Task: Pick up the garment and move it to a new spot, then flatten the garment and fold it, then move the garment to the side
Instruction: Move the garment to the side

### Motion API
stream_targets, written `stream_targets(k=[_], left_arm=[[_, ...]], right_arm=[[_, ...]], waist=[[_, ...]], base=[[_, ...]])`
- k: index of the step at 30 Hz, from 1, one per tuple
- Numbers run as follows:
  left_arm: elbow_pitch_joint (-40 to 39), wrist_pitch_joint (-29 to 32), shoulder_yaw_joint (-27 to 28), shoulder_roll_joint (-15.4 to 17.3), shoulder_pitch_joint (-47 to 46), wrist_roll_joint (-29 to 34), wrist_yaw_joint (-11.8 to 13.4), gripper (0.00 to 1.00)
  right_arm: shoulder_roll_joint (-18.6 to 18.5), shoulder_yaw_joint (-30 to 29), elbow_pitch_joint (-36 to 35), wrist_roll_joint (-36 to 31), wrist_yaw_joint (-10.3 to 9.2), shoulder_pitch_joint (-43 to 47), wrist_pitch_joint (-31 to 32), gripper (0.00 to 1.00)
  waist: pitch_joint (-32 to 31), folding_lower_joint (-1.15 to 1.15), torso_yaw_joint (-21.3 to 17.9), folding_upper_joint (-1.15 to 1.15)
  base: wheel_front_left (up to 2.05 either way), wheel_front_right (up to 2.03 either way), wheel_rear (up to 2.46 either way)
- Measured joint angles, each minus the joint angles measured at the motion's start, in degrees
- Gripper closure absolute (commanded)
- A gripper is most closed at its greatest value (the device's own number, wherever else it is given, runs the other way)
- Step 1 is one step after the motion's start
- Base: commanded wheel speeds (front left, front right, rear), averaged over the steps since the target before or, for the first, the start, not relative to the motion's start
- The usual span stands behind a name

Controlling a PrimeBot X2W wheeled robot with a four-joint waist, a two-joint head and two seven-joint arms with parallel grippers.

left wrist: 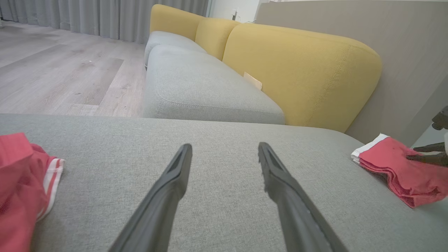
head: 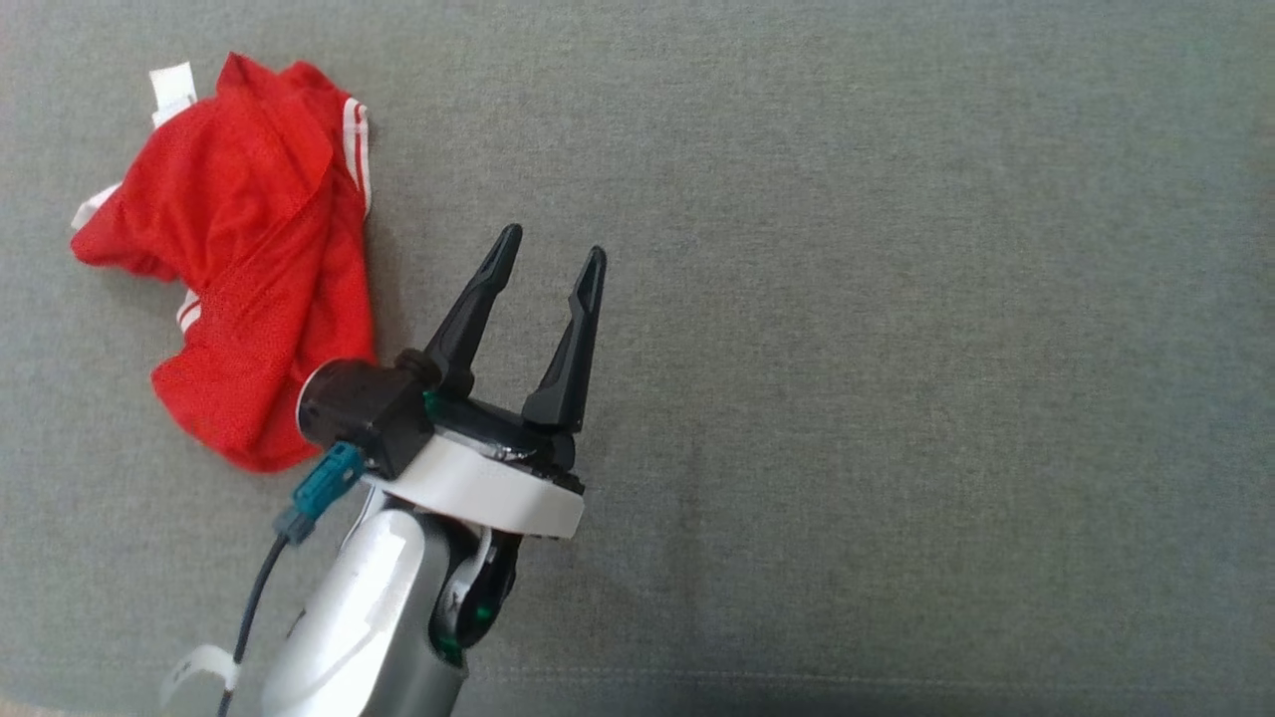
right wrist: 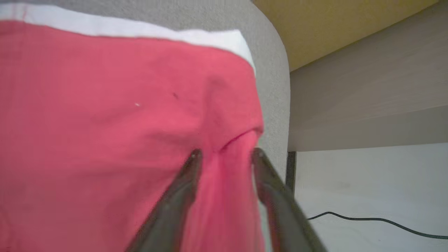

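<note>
Fingers [head: 468, 319] on the left gripper [head: 553, 244] are wide apart and empty, just beside the crumpled red garment [head: 239, 269]. The right gripper [right wrist: 225, 153] is half apart astride a ridge of the folded red garment [right wrist: 122, 122] at the seat [right wrist: 274, 87] corner, can't tell if it's pinching

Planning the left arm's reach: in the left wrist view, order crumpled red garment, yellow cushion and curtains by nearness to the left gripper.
1. Crumpled red garment, just left of the left gripper.
2. Yellow cushion, ahead right.
3. Curtains, far upper left.
</note>
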Motion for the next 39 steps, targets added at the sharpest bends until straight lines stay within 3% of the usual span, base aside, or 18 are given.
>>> stream_targets(k=[6, 11, 16, 23, 30, 33, 39], left_arm=[[0.7, 0.0, 0.4, 0.0, 0.0, 0.1, 0.0, 0.00], [0.7, 0.0, 1.6, 0.0, 0.5, 0.1, 0.0, 0.00], [0.5, 0.0, 3.3, 0.0, 2.7, 0.8, 0.2, 0.00], [0.0, 0.0, 6.2, 0.0, 6.7, 1.2, 0.4, 0.00], [-0.2, 0.0, 8.1, 0.0, 10.7, 1.3, 0.5, 0.00], [-0.2, 0.0, 9.0, 0.0, 12.2, 1.3, 0.5, 0.00], [-0.2, 0.0, 9.2, 0.1, 14.7, 1.3, 0.7, 0.00]], right_arm=[[4.9, -6.0, -2.2, -5.5, 0.00, 0.0, -0.7, 0.00], [11.4, -12.7, -7.4, -9.7, 0.00, 0.0, -3.1, 0.00], [21.8, -19.2, -16.6, -10.8, 0.00, 3.3, -7.4, 0.00], [36.8, -25.9, -28.1, -10.2, 0.00, 14.5, -15.4, 0.00], [48.7, -28.3, -32.1, -8.8, 0.00, 23.8, -22.3, 0.00], [51.1, -27.9, -32.7, -8.9, 0.00, 28.0, -25.0, 0.00], [51.6, -26.2, -32.7, -8.5, 0.00, 34.1, -29.4, 0.00]], waist=[[-2.3, 0.00, -0.9, 0.00], [-5.5, 0.00, -1.9, 0.00], [-9.3, 0.00, -3.0, 0.00], [-14.7, -0.01, -4.2, 0.00], [-18.9, -0.01, -5.0, 0.00], [-20.1, -0.01, -5.2, 0.00], [-21.9, -0.01, -5.5, 0.00]], base=[[0.00, 0.00, 0.00], [0.00, 0.00, 0.00], [0.00, 0.00, 0.00], [0.00, 0.00, 0.00], [0.00, 0.00, 0.00], [0.00, 0.00, 0.00], [0.00, 0.00, 0.00]])
